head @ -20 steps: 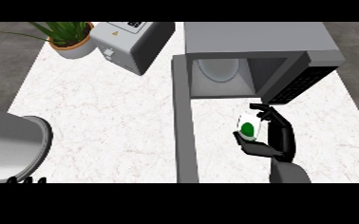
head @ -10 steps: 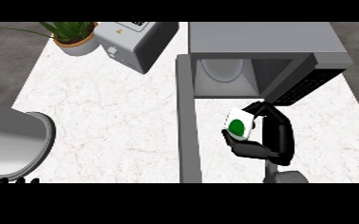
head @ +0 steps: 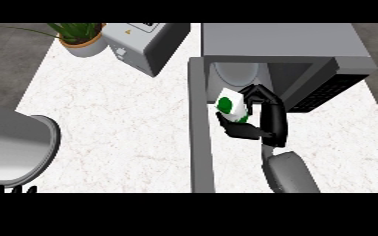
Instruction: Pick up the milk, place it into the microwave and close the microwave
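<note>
Gripping the milk (head: pixel 231 104) mid-frame, the right hand (head: pixel 255 122) is carrying it at the microwave (head: pixel 284 42) mouth; placing and closing are remaining.

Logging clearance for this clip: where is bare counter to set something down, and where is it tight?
Bare counter lies between the toaster, the open microwave door and the grey bowl. It is crowded at the microwave mouth, where the right robot hand holds the milk.

One milk carton (head: pixel 231 103), one microwave (head: pixel 284 45), one potted plant (head: pixel 80 39), one toaster (head: pixel 148 45), two hands (head: pixel 255 122).
</note>
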`<state>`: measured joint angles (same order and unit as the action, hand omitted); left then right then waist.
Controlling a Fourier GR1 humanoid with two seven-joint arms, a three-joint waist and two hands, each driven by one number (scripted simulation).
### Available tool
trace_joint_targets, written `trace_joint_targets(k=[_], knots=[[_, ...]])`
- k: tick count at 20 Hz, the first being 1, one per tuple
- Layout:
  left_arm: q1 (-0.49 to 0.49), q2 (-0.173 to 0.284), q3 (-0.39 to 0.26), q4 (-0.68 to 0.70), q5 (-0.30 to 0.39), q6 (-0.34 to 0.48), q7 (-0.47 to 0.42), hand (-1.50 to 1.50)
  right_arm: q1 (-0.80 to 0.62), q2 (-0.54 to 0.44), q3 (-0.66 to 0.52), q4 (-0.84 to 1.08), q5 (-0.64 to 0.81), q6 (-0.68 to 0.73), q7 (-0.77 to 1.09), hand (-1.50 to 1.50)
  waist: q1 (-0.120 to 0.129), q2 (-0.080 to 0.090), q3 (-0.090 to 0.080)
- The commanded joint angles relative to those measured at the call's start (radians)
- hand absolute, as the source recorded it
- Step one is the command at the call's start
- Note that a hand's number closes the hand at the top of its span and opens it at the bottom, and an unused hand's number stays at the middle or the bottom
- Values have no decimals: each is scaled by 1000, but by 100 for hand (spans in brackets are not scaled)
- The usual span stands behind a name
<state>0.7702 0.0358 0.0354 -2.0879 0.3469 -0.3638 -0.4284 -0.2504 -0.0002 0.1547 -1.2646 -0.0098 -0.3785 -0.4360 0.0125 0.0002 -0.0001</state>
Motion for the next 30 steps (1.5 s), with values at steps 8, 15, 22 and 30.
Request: trace_joint_targets(k=[8, 15, 22, 30], knots=[[34, 30, 54, 22, 33, -78, -26, -150, -379, 0, -158, 586, -114, -62, -148, 150, 24, 7, 1], [25, 17, 44, 16, 33, -79, -14, -150, -495, -63, -244, 864, -47, -114, -244, 150, 38, 16, 2], [-8, 46, 75, 26, 71, -103, -5, -150, -615, -103, -265, 1022, -18, -144, -277, 150, 73, 30, 3], [-65, 39, 67, 78, 38, -97, -13, -150, -670, -179, -236, 1094, 52, -255, -331, 150, 98, 47, 4]])
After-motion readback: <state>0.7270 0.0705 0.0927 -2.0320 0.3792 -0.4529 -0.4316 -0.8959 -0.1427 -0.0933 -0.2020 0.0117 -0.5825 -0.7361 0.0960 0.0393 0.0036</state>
